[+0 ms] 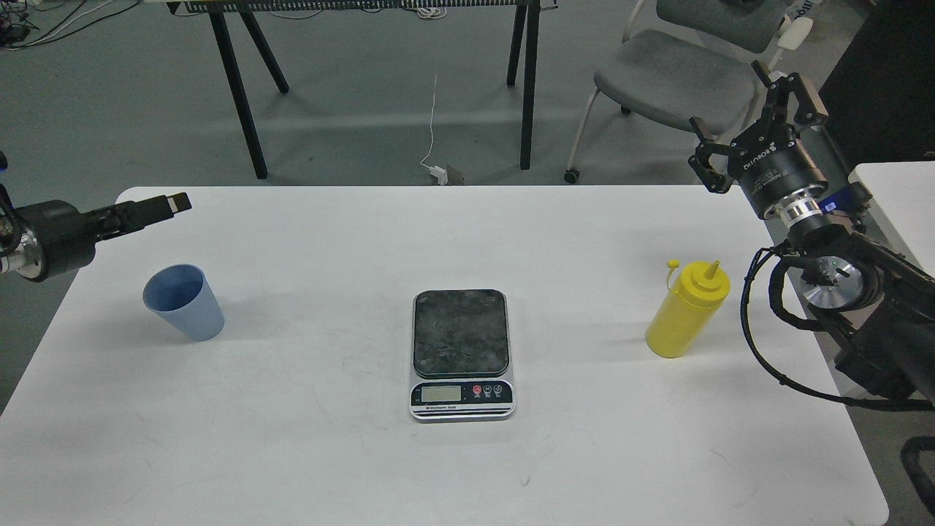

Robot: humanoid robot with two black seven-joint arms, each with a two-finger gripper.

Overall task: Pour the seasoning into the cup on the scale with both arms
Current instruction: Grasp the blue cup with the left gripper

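Note:
The light blue cup stands empty and upright on the left of the white table. The scale lies at the table's middle with nothing on its dark platform. The yellow seasoning bottle stands upright on the right, its tethered cap off the nozzle. My left gripper is raised at the far left edge, above and behind the cup, seen side-on, so its fingers cannot be told apart. My right gripper is open and empty, raised behind and above the bottle.
A grey chair and black table legs stand on the floor behind the table. A white cable lies on the floor. A second white table sits at the right edge.

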